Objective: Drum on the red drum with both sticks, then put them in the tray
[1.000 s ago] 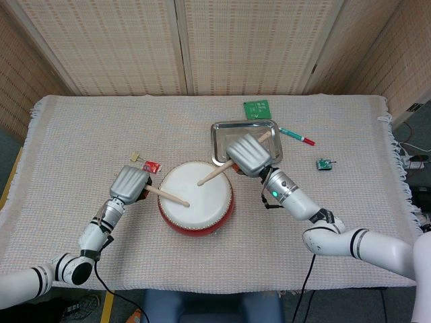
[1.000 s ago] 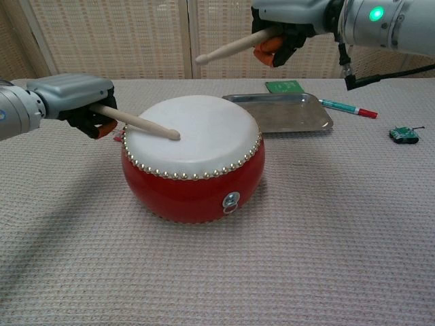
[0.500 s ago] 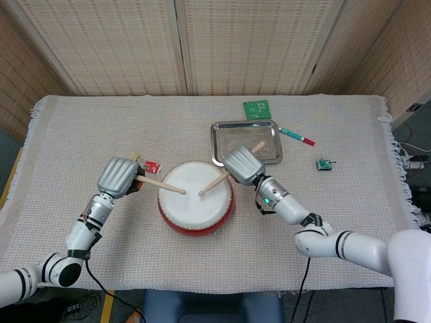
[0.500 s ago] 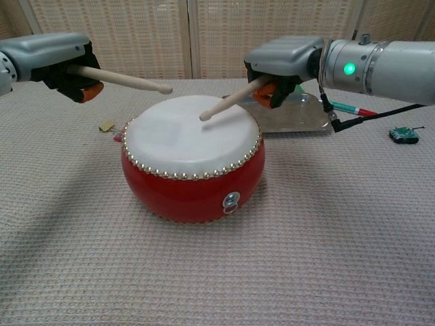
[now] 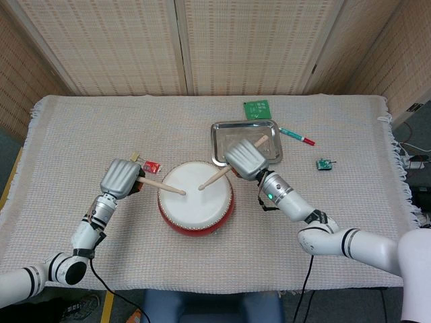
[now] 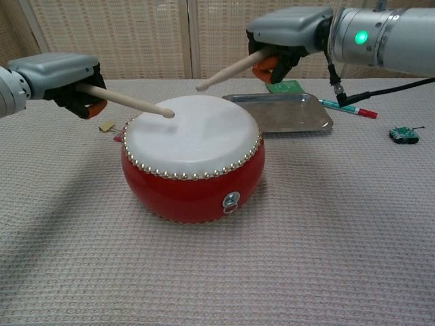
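Note:
The red drum [image 5: 195,202] [image 6: 192,187] with a white skin stands mid-table. My left hand [image 5: 120,177] [image 6: 61,73] grips a wooden stick [image 5: 161,188] [image 6: 129,103] whose tip lies low over the skin's left part, at or just above it. My right hand [image 5: 246,159] [image 6: 289,32] grips the other stick [image 5: 217,178] [image 6: 228,70], raised above the drum with its tip over the skin. The metal tray [image 5: 244,142] [image 6: 285,113] lies behind the drum to the right, with nothing in it.
A green circuit board [image 5: 256,108] [image 6: 284,86] lies behind the tray. A teal and red pen [image 5: 296,136] [image 6: 348,108] and a small green part [image 5: 324,163] [image 6: 403,134] lie right of it. A red tag [image 5: 151,167] and a tan scrap [image 6: 106,125] sit left of the drum.
The left stick has risen a little from its position on the drum skin. The right hand has lowered its stick a little from its higher position.

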Controlling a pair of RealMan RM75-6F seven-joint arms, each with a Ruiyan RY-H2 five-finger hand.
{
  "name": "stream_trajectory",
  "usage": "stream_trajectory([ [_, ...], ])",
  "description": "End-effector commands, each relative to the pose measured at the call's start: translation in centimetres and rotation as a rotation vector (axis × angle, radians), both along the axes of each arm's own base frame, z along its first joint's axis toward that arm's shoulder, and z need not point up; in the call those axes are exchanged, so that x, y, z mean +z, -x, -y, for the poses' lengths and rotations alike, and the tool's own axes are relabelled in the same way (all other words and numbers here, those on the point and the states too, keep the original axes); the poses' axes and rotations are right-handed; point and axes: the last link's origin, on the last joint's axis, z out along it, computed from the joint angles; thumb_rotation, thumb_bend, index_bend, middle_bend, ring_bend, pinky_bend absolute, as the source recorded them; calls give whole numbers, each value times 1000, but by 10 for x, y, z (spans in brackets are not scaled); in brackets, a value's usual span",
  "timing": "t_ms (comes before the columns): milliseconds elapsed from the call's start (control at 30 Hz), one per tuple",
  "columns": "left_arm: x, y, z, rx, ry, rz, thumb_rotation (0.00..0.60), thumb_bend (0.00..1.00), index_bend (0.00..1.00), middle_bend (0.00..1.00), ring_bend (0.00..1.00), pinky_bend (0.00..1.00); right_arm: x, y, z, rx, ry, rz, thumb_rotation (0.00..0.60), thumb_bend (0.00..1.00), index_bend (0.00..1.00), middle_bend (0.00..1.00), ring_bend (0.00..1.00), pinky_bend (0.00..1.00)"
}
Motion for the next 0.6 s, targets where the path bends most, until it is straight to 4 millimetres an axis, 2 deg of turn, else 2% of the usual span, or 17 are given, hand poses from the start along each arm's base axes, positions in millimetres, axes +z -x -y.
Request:
stream_trajectory([
  [33,17,-4,3,-11,-21,46,600,766,1000,1000,1000,1000,-33,19,-1,-16,-37,-117,600,922,1000,1000,1000,1000],
  [100,18,-4,4,-12,-16,50,600,766,1000,1000,1000,1000,-37,20,-1,-7,-31,-129,600,922,1000,1000,1000,1000],
  [167,13,-3,3,-7,-1,38,600,766,1000,1000,1000,1000,-33,15,-2,-5,-20,-80,600,922,1000,1000,1000,1000],
  [433,-28,11,-5,39,78,-61,600,766,1000,1000,1000,1000,21,-18,-6,59,50,123,600,922,1000,1000,1000,1000],
  [500,-31,13,-7,46,78,-79,600,766,1000,1000,1000,1000,26,-19,-6,58,54,132,600,922,1000,1000,1000,1000],
  [600,-23,11,-8,41,45,-61,600,766,1000,1000,1000,1000,22,-15,-4,43,45,104,600,922,1000,1000,1000,1000],
])
